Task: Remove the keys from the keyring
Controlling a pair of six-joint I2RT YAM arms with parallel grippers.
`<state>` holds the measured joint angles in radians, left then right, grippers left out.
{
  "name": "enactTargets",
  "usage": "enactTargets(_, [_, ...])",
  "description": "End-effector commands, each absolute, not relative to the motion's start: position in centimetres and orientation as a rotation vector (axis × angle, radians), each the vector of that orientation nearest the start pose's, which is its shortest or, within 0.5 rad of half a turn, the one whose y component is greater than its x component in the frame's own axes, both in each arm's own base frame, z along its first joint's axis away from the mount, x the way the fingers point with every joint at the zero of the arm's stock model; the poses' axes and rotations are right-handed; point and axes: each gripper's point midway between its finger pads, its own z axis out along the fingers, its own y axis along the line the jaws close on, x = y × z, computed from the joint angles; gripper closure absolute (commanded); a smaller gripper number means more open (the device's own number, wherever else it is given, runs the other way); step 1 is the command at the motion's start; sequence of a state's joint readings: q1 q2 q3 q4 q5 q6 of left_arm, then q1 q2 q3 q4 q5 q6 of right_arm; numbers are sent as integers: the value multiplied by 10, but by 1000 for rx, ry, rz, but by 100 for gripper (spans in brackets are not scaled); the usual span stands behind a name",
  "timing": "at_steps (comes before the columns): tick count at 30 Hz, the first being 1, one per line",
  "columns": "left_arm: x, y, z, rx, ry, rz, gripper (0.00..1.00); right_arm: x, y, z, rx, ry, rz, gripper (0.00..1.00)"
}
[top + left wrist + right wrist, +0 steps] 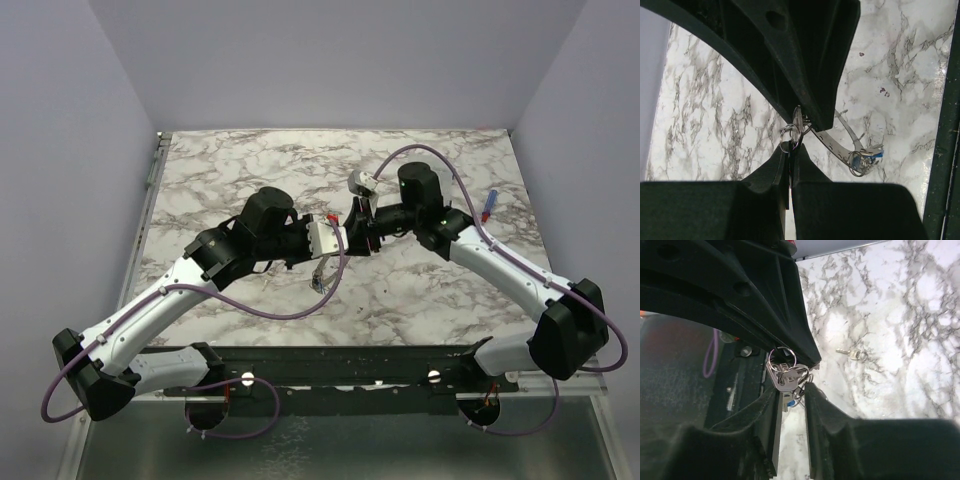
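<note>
The two grippers meet above the table's middle. My left gripper (338, 240) (790, 150) is shut on a thin dark key held edge-on; small split rings (789, 136) sit at its tips. The flat grey keyring (832, 144) runs from the tip of my left gripper down to the right, with a blue-headed key (860, 159) at its low end. It hangs below both grippers in the top view (322, 278). In the right wrist view, the right gripper (792, 390) has a narrow gap between its jaws. A silver key (785, 377) and a split ring (784, 356) sit at its tips.
A loose silver key (855, 355) lies on the marble table beyond the right gripper. A small blue and red object (490, 205) lies at the table's right side. The black rail (350, 365) with the arm bases runs along the near edge.
</note>
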<state>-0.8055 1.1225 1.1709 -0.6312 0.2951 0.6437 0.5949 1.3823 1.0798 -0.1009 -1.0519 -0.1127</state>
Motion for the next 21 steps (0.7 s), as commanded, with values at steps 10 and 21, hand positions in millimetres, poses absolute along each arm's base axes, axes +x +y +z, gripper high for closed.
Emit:
enactTargets(10, [231,-248,281,1400,1543,-401,100,207,318,254,-1386,1431,1245,99])
enactTargets(21, [232,-238,255,1295,1692,-542,100,220,311,277,-1266,1300,1249,99])
